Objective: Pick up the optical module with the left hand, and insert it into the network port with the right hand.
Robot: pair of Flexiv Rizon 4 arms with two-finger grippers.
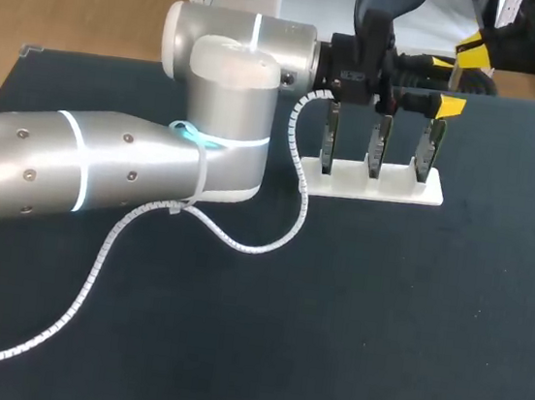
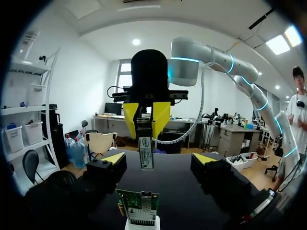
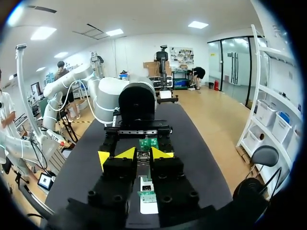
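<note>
Dark and flat, the table [image 1: 379,321] is where both arms meet, at its far side.

The right jaws point down. They are clenched on the module [image 2: 145,152], a thin metal stick with a label. Its top end is pinched from two sides between their yellow tips [image 2: 130,114]. The rest of the module hangs straight down below these jaws, in the air.

Right under the module, and not touching it, a small green board [image 2: 139,205] stands upright on a white stand [image 2: 141,224]. In the right wrist view the same stand lies just below the right jaws, past the end of the module.

The left jaws lie level, well above the table, and face the right jaws. They are released and spread wide apart. The hanging module is between their two fingers [image 2: 105,170] and touches neither one. The board on the stand is just ahead of them and lower down.

Farther out, the head view shows three green boards [image 1: 378,150] standing in a row on the stand, under both sets of jaws. The big silver left arm [image 1: 104,175] comes in behind the left jaws. A white curly cable [image 1: 243,244] droops from it onto the table.
</note>
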